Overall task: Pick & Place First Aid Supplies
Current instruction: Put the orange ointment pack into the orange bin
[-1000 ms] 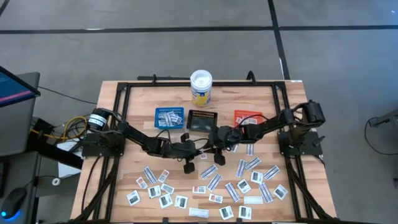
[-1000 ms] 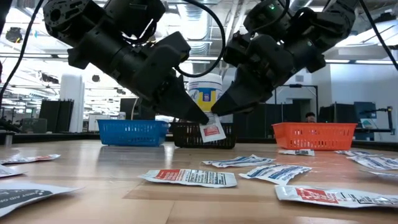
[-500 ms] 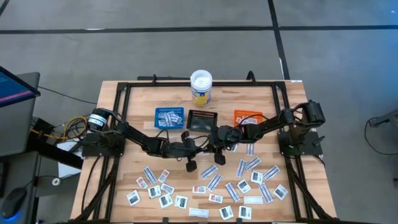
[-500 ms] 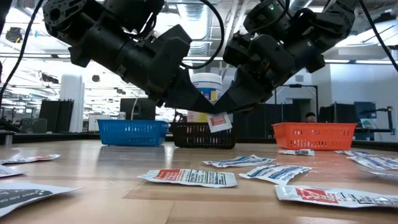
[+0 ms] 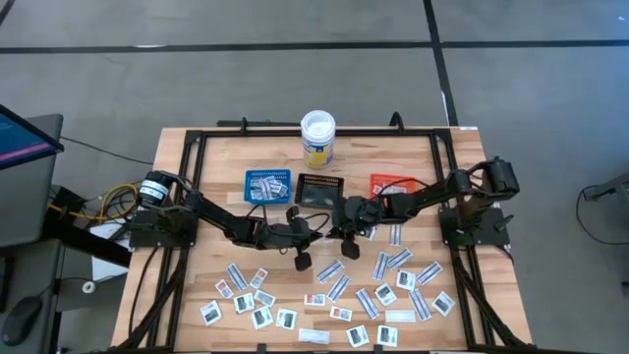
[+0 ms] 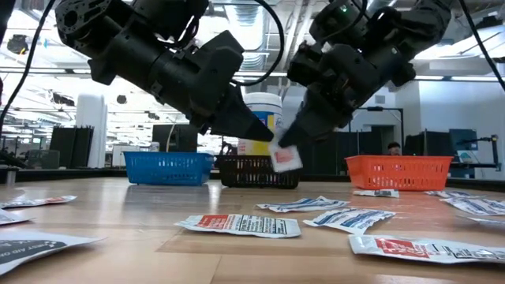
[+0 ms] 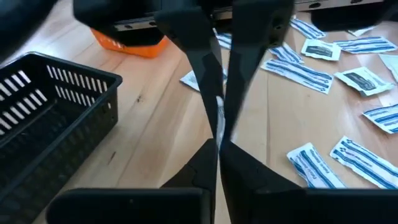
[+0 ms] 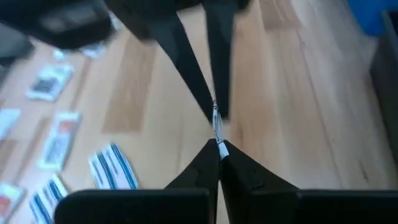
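1. Your two arms meet over the middle of the wooden table [image 5: 206, 147], just in front of the black tray [image 5: 317, 190], with their fingertips almost nose to nose
2. Your left gripper [image 6: 267, 136] reaches in from the left with its fingers pressed together; in the low view its tip sits right at the top edge of a small packet [image 6: 286, 158], and you cannot tell from any view whether it is pinching that packet or only touching it
3. Your right gripper [image 6: 282, 146] comes in from the right, clenched on the same packet, which hangs tilted below the fingertips and clear of the tabletop
4. That packet is squarish, white with red marks; in the right wrist view it shows only edge-on as a thin white sliver [image 8: 217, 133] between the two pairs of fingers
5. The rest of the first aid supplies [image 5: 339, 290] lie scattered flat over the near half of the table, narrow white-and-blue strips mixed with squarish white packets
6. You have more packets already lying in the blue tray [image 5: 267, 185] and the orange tray [image 5: 391, 184], which stand either side of the black tray in a row
7. A white-lidded tub with a yellow label [image 5: 317, 139] stands behind the trays, near the far edge
8. In the low view a person [image 6: 392, 148] shows far off in the room, behind the orange tray
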Motion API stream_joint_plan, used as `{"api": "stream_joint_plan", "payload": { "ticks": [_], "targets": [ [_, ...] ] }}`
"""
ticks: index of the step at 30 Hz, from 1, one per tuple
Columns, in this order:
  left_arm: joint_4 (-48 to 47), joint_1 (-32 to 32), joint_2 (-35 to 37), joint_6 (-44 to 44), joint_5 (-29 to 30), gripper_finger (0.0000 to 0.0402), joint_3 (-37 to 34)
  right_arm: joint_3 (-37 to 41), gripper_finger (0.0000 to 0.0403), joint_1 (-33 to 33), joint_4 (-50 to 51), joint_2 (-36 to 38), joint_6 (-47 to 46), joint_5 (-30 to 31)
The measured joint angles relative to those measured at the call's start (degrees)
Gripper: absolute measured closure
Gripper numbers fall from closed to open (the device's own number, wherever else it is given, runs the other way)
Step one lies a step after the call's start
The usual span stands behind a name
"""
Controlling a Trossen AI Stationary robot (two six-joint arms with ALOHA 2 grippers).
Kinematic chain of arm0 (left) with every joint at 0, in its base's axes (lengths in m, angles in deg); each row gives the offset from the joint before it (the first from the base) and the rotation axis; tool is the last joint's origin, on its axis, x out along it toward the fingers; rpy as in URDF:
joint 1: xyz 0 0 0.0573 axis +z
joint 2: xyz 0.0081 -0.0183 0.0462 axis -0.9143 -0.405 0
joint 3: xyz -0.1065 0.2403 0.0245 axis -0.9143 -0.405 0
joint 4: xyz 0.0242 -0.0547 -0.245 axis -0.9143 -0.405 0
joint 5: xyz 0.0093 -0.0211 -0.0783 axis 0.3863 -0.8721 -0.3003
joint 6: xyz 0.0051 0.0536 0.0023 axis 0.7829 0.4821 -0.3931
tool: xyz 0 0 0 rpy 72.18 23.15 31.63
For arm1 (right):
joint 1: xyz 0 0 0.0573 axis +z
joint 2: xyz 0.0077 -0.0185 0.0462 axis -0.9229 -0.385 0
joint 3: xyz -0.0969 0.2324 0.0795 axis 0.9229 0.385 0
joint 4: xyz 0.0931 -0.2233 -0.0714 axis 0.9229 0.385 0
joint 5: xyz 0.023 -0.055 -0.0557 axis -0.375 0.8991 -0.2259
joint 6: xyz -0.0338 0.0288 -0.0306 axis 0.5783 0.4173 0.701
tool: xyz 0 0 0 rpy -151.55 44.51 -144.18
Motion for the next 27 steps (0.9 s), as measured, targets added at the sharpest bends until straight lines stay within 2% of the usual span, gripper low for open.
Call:
{"api": "stream_joint_plan", "payload": {
  "ticks": [3,6,8,11,14,16,20,27],
  "targets": [
    [-0.4,0.0,0.0,-0.2,0.1,0.0384,0.0,-0.9,0.0401,-1.3,8.4,4.5,1.7,0.1],
    [-1.0,0.0,0.0,-0.2,0.0,0.0383,0.0,-1.6,0.0401,-2.2,16.5,10.9,3.8,5.5],
    [-1.3,0.0,0.0,-0.2,-0.1,0.0384,0.0,-1.6,0.0402,-2.6,24.2,15.3,4.5,12.8],
    [-1.6,-0.1,0.0,-0.6,-0.1,0.0386,0.0,-1.6,0.0402,-2.6,36.3,22.5,3.5,26.7],
    [-2.0,-0.1,0.0,-0.7,-0.2,0.0388,0.0,-1.6,0.04,-2.6,48.4,28.1,-2.4,38.5],
    [-2.0,-0.1,0.0,-0.7,-0.3,0.0387,0.0,-1.6,0.0399,-2.6,54.2,30.7,-7.9,43.1],
    [-2.1,-0.1,0.0,-0.7,-0.3,0.0386,0.0,-0.2,0.0399,-2.6,58.6,33.4,-14.4,45.3],
    [-2.1,-0.1,0.0,-0.7,-0.3,0.0391,0.0,3.2,0.0384,-2.9,58.6,31.2,-13.4,45.2]
  ]
}}
